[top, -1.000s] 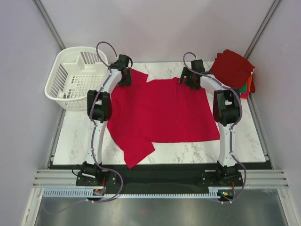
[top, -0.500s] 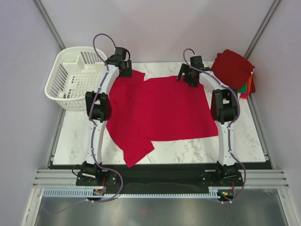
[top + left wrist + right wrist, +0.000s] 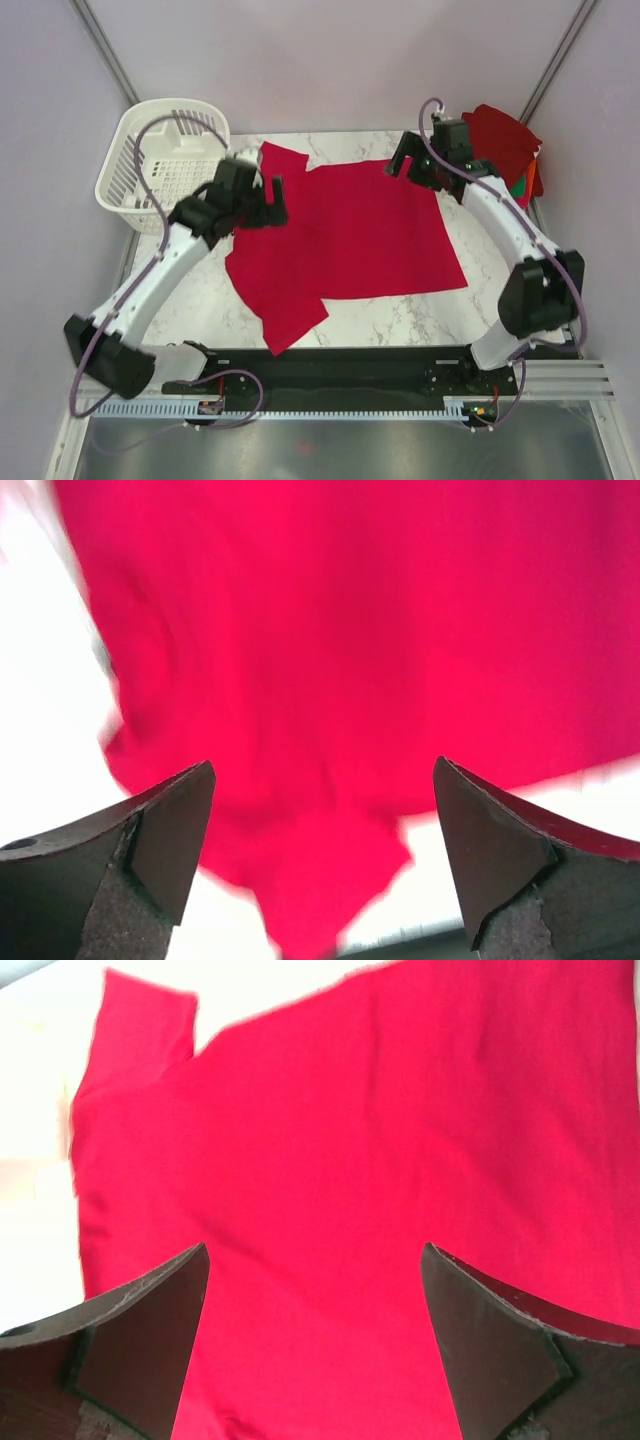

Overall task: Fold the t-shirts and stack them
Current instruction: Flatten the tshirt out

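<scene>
Bright red t-shirt (image 3: pixel 350 235), plain, spread flat

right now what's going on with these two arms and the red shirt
Two robot arms are working on a bright red t-shirt spread out on the marble table, not yet folded. The left gripper is at the shirt's left edge and the right gripper at its far right corner, both open and holding nothing. A stack of folded shirts sits far right; a white basket stands far left.
</scene>
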Controlling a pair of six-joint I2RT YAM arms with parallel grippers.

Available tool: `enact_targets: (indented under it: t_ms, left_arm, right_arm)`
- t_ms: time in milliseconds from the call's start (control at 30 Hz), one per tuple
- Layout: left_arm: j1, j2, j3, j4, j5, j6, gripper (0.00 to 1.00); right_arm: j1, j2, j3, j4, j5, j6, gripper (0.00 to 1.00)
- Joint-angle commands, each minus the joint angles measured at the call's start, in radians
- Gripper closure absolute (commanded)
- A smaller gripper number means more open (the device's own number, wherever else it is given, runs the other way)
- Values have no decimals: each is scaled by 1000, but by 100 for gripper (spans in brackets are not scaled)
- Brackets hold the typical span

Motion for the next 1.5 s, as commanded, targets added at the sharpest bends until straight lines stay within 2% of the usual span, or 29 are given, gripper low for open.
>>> enact_targets:
  t_ms: [0, 33, 67, 133, 167, 267, 467, 567, 767, 933, 967, 1067, 1100, 1133, 1167, 1233, 1300, 1467]
  left_arm:
    - [-75, -145, -339, -48, 58, -206, 3]
    - [-87, -266, -483, -48, 95, -276, 4]
    - [-94, -322, -550, -48, 120, -315, 5]
    - [-100, -446, -710, -49, 176, -422, 7]
    - [-101, -556, -752, -48, 190, -455, 8]
    - [-120, -681, -865, -40, 200, -552, 10]
    - [-132, -599, -931, -28, 235, -616, 10]
    - [-163, -562, -986, 35, 255, -648, 13]
    - [-219, -510, -1034, 72, 200, -699, 17]
    - [-241, -439, -1054, 160, 206, -707, 25]
    - [-244, -428, -1052, 170, 204, -707, 27]
    - [-256, -366, -1041, 204, 195, -697, 43]
    - [-258, -349, -1037, 211, 189, -688, 59]
    - [-261, -333, -1031, 214, 189, -682, 66]
    - [-261, -307, -1026, 223, 186, -670, 82]
    - [-264, -292, -995, 224, 184, -653, 95]
    - [-264, -290, -960, 222, 189, -633, 98]
    - [-264, -301, -913, 221, 190, -616, 98]
  right_arm:
    - [24, -192, -243, 26, -16, 18, 5]
    - [35, -230, -297, 34, -20, 18, 5]
    - [38, -262, -384, 42, -26, 16, 5]
    - [47, -343, -454, 49, -42, 12, 5]
    - [49, -366, -506, 49, -43, 12, 5]
    - [52, -431, -574, 49, -46, 4, 4]
    - [53, -483, -612, 34, -71, -1, 4]
    - [53, -503, -617, 22, -59, -8, 4]
    - [52, -503, -620, 0, -56, -24, 4]
    - [53, -521, -632, -13, 12, -28, 4]
    - [53, -524, -635, -14, 26, -28, 4]
    - [52, -528, -641, -21, 58, -37, 3]
    - [52, -526, -643, -26, 62, -39, 3]
    - [53, -526, -644, -32, 66, -40, 3]
    - [52, -529, -647, -33, 70, -40, 3]
    - [52, -534, -664, -43, 110, -18, 3]
    - [41, -553, -692, -61, 206, 24, 2]
    - [-75, -697, -819, -82, 292, 146, 2]
